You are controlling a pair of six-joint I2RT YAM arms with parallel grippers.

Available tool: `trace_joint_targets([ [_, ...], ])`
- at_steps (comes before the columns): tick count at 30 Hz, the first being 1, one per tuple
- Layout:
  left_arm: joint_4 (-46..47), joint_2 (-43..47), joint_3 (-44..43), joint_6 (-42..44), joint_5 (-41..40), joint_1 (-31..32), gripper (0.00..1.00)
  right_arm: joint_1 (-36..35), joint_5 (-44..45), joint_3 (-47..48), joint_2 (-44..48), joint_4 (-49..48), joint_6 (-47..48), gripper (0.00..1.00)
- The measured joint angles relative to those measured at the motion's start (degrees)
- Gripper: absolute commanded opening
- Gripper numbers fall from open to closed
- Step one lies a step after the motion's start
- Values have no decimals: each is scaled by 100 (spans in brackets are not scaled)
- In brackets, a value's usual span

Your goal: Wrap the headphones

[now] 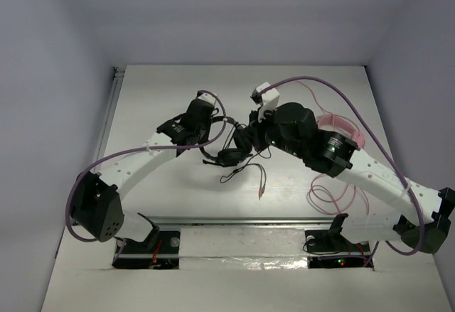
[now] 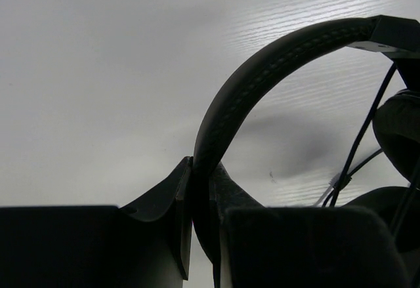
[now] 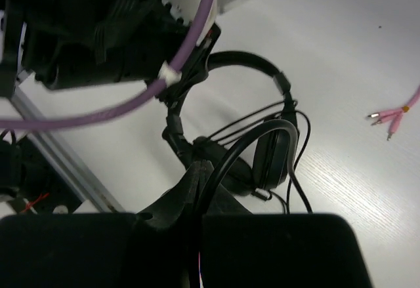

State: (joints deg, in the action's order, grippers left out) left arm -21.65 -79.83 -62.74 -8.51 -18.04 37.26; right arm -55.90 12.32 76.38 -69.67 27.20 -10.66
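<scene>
The left gripper (image 2: 200, 199) is clamped on the padded headband (image 2: 275, 58) of the black headphones (image 1: 229, 154), which hang just ahead of its fingers and above the table (image 2: 98, 71). The right gripper (image 3: 199, 193) is pinched shut on the thin black cable (image 3: 252, 134), which arcs from its fingertips up over the nearer earcup (image 3: 272, 157). To wrap well, the left should probably hold the band steady while the right leads the cable around the cups with light tension, without dragging it across the pink plugs (image 3: 388, 114) off to the right gripper's right. The cable's loose end lies on the table. The far earcup is cut off in the left wrist view, and the right arm covers much of the pink headphones (image 1: 341, 124) behind it.
</scene>
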Motion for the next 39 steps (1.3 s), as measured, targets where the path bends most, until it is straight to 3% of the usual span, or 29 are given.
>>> trace_joint_targets([
  [4, -70, -13, -170, -212, 654, -553, 0, 0, -459, -192, 184, 0, -31, 0],
  [8, 98, -22, -695, -597, 1552, -1187, 0, -90, -879, -964, 614, -111, -240, 0],
  [12, 584, -61, -1106, -1091, 2658, -1419, 0, -435, -1163, -1692, 721, -256, -514, 0],
  [15, 846, -109, -1189, -1469, 2970, -1475, 0, -848, -1285, -1878, 507, -380, -721, 0],
  [23, 1521, -404, -1084, -2658, 2822, -1563, 0, -1945, -1362, -1379, -678, -892, -929, 0],
  [30, 2312, -400, -328, -3464, 2675, -1421, 0, -2179, -1375, -1172, -1143, -1565, -970, 0],
  [39, 2625, -400, 229, -3560, 1888, -393, 0, -2170, -1580, -872, -1250, -2511, -1014, 0],
])
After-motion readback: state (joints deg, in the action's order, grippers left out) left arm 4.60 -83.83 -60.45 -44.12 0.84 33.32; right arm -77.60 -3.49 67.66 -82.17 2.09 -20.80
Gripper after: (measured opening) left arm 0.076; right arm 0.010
